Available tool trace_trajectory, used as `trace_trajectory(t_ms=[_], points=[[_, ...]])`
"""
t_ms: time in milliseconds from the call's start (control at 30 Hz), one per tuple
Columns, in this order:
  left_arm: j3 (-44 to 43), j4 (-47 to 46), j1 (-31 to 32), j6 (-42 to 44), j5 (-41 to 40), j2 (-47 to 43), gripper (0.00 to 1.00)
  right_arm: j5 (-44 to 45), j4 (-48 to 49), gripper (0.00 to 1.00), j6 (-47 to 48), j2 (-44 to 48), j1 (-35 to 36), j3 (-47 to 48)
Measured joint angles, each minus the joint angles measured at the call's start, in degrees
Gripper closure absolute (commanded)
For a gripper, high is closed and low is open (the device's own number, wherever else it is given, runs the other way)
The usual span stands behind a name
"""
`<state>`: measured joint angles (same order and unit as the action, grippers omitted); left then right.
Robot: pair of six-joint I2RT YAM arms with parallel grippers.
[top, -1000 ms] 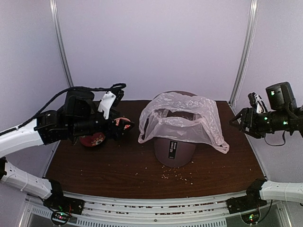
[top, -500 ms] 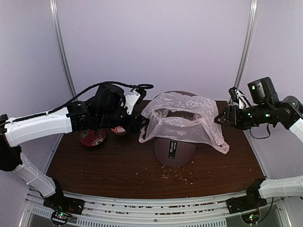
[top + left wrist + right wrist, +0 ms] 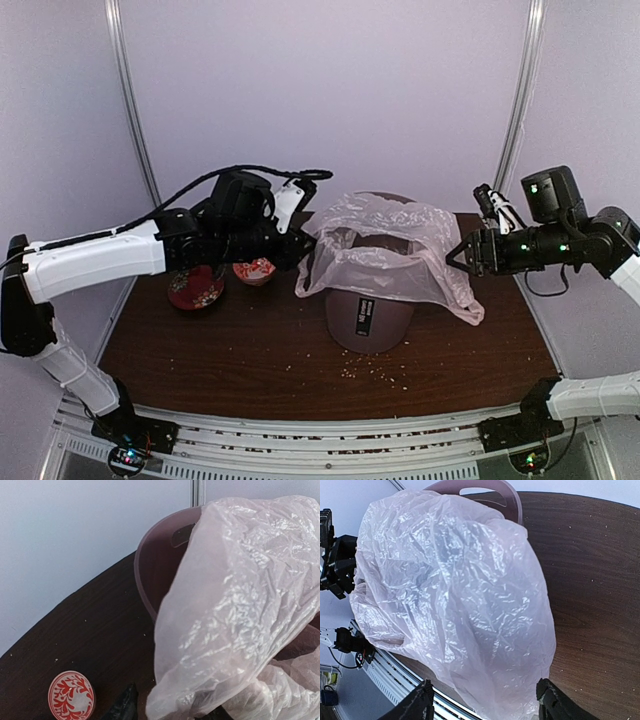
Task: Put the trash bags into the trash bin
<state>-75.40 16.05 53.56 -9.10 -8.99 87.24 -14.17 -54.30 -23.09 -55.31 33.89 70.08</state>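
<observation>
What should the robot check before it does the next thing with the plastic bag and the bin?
1. Bin standing upright: ok.
2. Bag inside the bin: not ok, it lies draped over the rim.
3. Left gripper pinching the bag's left edge: cannot tell, plastic covers the fingertips.
4. Right gripper open and facing the bag's right edge: ok.
5. Red bowls out of the way: ok, they sit apart from the bin, on its left.
</observation>
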Motion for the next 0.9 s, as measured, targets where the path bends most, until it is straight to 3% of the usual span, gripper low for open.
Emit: trace_trajectory(t_ms=[200,333,733,900], points=[[-1.31,-0.22,0.0,0.26,-0.26,0.04,0.88,0.48,0.37,0.34,0.63,0.66,1.51,-1.16],[-2.43,-0.15,0.0,0.46,-0.24,0.52,0.99,1.11,1.22,0.41,0.66,0.5,2.69,-1.38],[-5.33,-0.13,0.0,0.7,-0.44,1.7,1.0,6.49,2.36,0.94,0.28,-1.64,3.65,-1.09],[-7.23,-0.07,0.0,1.42,-1.22,2.91,1.0,9.09,2.75,1.0,0.09,-3.32,3.65,1.6]])
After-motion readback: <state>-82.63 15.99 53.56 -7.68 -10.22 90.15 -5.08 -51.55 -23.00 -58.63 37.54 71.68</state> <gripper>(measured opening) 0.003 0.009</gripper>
